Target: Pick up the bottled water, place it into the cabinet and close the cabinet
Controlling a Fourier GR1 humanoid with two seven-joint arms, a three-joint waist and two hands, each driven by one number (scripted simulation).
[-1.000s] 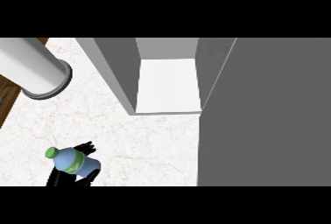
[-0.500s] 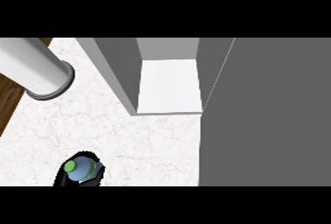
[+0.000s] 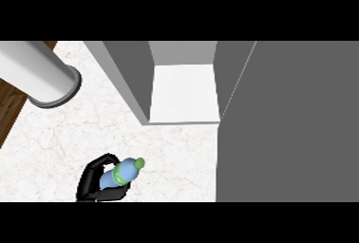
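The bottled water (image 3: 120, 173) is light blue with a green band and a green cap, and its cap points up and to the right. My left hand (image 3: 93, 182) is shut on it at the lower left, black fingers curled round its body above the white marble counter (image 3: 175, 152). The cabinet (image 3: 131, 76) stands open at the top middle, its white inner floor (image 3: 184, 94) bare. Its big grey door (image 3: 288, 123) fills the right side. The bottle is left of and below the opening, apart from it. My right hand does not show.
A thick white cylinder (image 3: 35, 71) crosses the upper left corner, ending in a darker rim. Brown wooden floor (image 3: 14, 107) shows beyond the counter's left edge. The cabinet's grey left wall stands between the cylinder and the opening.
My left hand has carried the bottle to the right and slightly up. The bottle has turned, so its cap now points up-right toward the cabinet instead of up-left.
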